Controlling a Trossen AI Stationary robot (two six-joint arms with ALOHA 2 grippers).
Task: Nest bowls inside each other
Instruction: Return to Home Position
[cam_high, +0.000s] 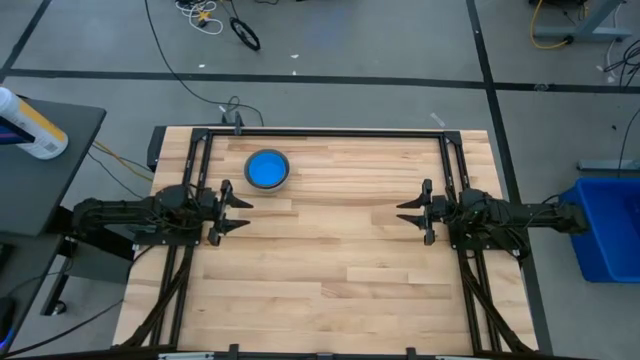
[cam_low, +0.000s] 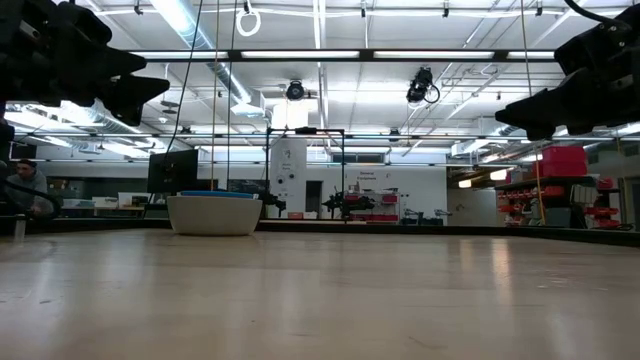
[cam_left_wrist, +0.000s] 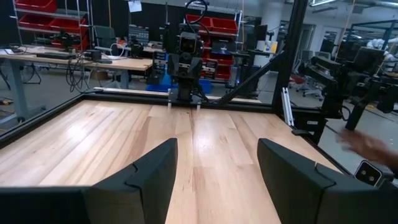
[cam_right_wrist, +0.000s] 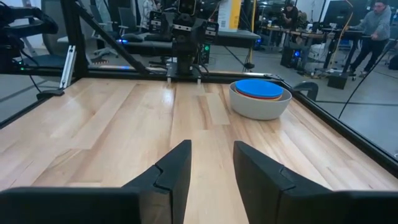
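Note:
A stack of nested bowls (cam_high: 267, 169) stands upright on its base on the far left part of the wooden table. The outer bowl is grey (cam_right_wrist: 258, 107); a red rim (cam_right_wrist: 268, 96) shows inside it and a light blue bowl (cam_right_wrist: 258, 87) sits on top. In the low view the stack (cam_low: 214, 213) stands far off at the left. My left gripper (cam_high: 245, 213) hovers open at the table's left side, a little nearer than the stack. My right gripper (cam_high: 400, 212) hovers open at the right side. Nothing is between either gripper's fingers (cam_left_wrist: 217, 149) (cam_right_wrist: 212, 149).
A black frame (cam_high: 320, 133) runs along the table's far, left and right edges. A blue bin (cam_high: 605, 225) stands off the table's right, and a side table with a bottle (cam_high: 30, 125) off its left. People (cam_right_wrist: 373, 18) and a blurred hand (cam_left_wrist: 367, 146) show beyond the table.

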